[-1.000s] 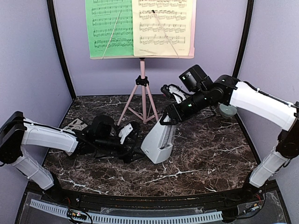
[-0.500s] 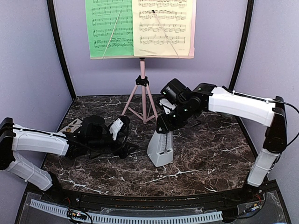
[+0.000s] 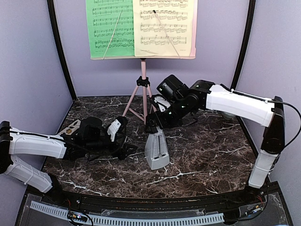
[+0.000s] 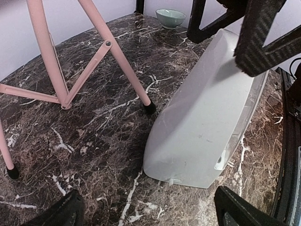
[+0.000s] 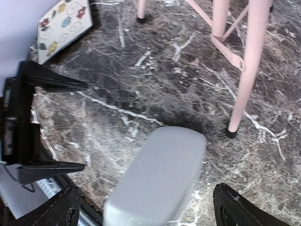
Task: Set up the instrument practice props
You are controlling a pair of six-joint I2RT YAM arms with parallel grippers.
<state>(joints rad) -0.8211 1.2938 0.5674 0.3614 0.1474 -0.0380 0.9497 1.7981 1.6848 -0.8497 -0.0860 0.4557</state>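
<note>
Marble table (image 3: 211, 160) | pink music stand (image 3: 143, 89) upright behind both claws, green music sheet (image 3: 109, 28) and pale yellow music sheet (image 3: 162, 26) on its desk | grey metronome (image 3: 156, 150) upright beneath right claw (image 3: 153, 125), spread, released | left claw (image 3: 125, 139) spread, empty, metronome just ahead
</note>
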